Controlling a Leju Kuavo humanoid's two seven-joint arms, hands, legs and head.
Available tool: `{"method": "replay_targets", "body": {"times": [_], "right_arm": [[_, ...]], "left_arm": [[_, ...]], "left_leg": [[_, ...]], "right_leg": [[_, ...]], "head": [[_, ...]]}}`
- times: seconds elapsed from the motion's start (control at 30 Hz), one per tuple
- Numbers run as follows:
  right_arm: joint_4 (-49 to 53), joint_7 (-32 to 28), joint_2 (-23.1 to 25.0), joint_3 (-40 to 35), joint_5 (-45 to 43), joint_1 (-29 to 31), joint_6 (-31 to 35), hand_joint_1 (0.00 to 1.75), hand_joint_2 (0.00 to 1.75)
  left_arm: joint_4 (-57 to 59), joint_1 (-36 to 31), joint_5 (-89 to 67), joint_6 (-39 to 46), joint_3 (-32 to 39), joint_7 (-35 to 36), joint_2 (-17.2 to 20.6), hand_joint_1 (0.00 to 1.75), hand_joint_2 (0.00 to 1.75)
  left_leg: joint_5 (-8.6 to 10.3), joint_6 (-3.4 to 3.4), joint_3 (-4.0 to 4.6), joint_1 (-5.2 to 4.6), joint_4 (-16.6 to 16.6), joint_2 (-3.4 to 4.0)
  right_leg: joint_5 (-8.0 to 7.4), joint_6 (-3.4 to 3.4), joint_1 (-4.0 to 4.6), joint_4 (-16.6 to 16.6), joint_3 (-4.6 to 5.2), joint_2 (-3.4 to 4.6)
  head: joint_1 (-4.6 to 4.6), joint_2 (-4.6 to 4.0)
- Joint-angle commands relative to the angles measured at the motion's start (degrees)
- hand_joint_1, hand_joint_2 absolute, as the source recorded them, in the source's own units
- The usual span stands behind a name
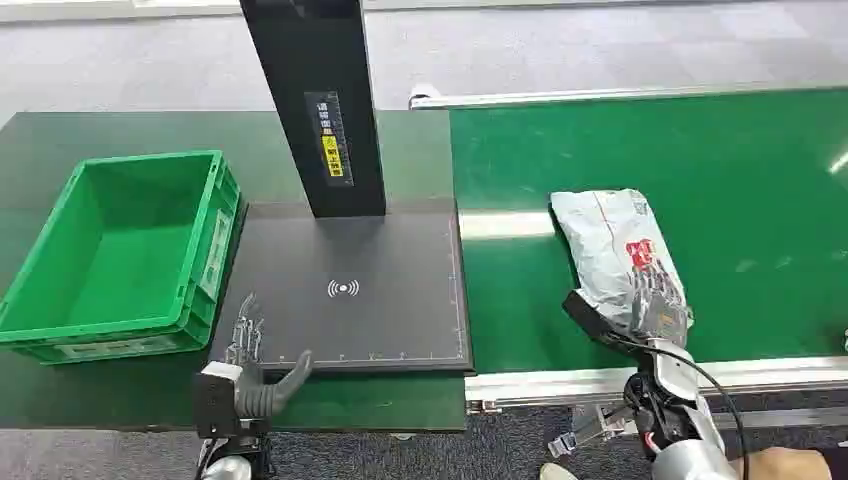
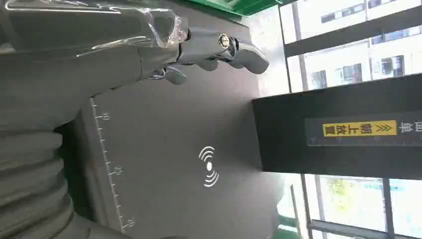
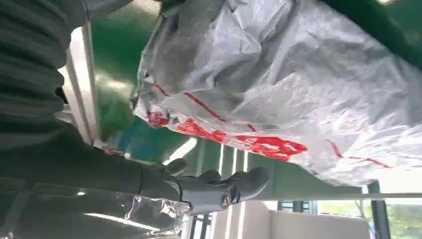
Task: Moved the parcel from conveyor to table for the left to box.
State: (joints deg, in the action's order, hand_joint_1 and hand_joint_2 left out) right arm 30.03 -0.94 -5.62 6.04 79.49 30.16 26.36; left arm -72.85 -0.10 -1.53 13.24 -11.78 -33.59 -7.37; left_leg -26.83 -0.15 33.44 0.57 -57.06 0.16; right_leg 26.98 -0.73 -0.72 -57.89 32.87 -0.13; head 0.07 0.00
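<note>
Lying on the green conveyor (image 1: 760, 200), the grey parcel (image 1: 615, 255) has the right hand (image 1: 655, 300) over its near end, fingers (image 3: 219, 191) open. The left hand (image 1: 250, 365) rests open by the dark pad (image 1: 350, 290) on the table (image 1: 60, 390), a green box (image 1: 120, 250) alongside; grey carpet (image 1: 150, 60) lies beyond.

Each arm is silver at the wrist. The left hand (image 1: 250, 360) has a black block at its base, a thick grey thumb and pale, slender fingers. The right hand (image 1: 655, 310) has a black thumb, a black cable looping from its wrist, and clear film over its dark, ribbed-cuffed fingers (image 3: 219, 186).
</note>
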Motion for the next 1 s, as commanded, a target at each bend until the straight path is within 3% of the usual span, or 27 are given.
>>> {"method": "replay_targets", "body": {"times": [0.03, 0.73, 0.8, 0.87, 0.9, 0.93, 1.0], "right_arm": [[-10.24, 3.58, 2.59, -3.55, 0.86, 7.05, -2.47, 1.75, 1.75], [-8.67, -2.33, 2.99, -2.05, -3.86, 5.62, -0.91, 1.75, 1.75], [-6.79, -6.43, 3.76, -0.98, -7.33, 5.29, -0.12, 1.75, 1.75], [1.36, -15.42, 6.29, -0.65, -15.84, 3.71, -2.10, 1.75, 1.75], [6.98, -16.70, 7.30, -1.85, -18.16, 2.16, -4.62, 1.75, 1.75], [12.48, -13.45, 7.18, -4.69, -19.44, 0.36, -7.01, 1.75, 1.75], [13.44, -12.79, 7.10, -5.28, -19.68, 0.04, -7.41, 1.75, 1.75]], "left_arm": [[3.49, -1.50, 0.37, 0.00, -1.28, 0.31, 0.63, 0.00, 1.75], [1.37, 0.23, -0.03, 0.66, -0.25, 0.96, 0.60, 0.00, 1.75], [0.78, 0.38, -0.33, 0.86, 0.26, 0.86, 0.57, 0.00, 1.75], [-0.56, 0.25, -0.95, 1.60, 1.89, 0.58, 0.79, 0.00, 1.75], [-0.77, -0.11, -0.89, 2.80, 1.96, 0.86, 1.32, 0.00, 1.75], [-1.41, -0.01, -1.27, 1.85, 2.98, 0.94, 1.24, 0.00, 1.75], [-1.44, 0.01, -1.35, 1.66, 3.16, 0.98, 1.16, 0.00, 1.75]], "left_leg": [[-0.01, 0.00, -0.11, -0.01, 0.07, 0.12], [-0.02, 0.01, -0.07, -0.01, 0.05, -0.01], [-0.03, 0.01, -0.08, 0.00, 0.07, 0.00], [-0.02, -0.01, -0.09, -0.01, 0.09, 0.05], [-0.03, -0.02, -0.04, 0.01, 0.05, 0.14], [-0.03, -0.01, 0.00, -0.01, 0.02, 0.08], [-0.04, -0.03, 0.00, 0.00, 0.04, 0.18]], "right_leg": [[-0.03, 0.05, 0.00, 0.07, -0.06, 0.14], [0.00, 0.03, -0.01, 0.06, -0.06, 0.05], [0.00, 0.05, 0.01, 0.07, -0.08, 0.06], [-0.01, 0.06, 0.00, 0.08, -0.06, 0.11], [-0.03, 0.07, 0.02, 0.04, 0.02, 0.20], [-0.01, 0.05, 0.00, 0.01, 0.04, 0.14], [-0.02, 0.08, 0.00, -0.01, 0.08, 0.24]], "head": [[0.00, -0.02], [0.02, -0.02], [0.02, -0.02], [0.02, 0.00], [0.02, -0.02], [0.02, -0.02], [0.02, -0.02]]}}
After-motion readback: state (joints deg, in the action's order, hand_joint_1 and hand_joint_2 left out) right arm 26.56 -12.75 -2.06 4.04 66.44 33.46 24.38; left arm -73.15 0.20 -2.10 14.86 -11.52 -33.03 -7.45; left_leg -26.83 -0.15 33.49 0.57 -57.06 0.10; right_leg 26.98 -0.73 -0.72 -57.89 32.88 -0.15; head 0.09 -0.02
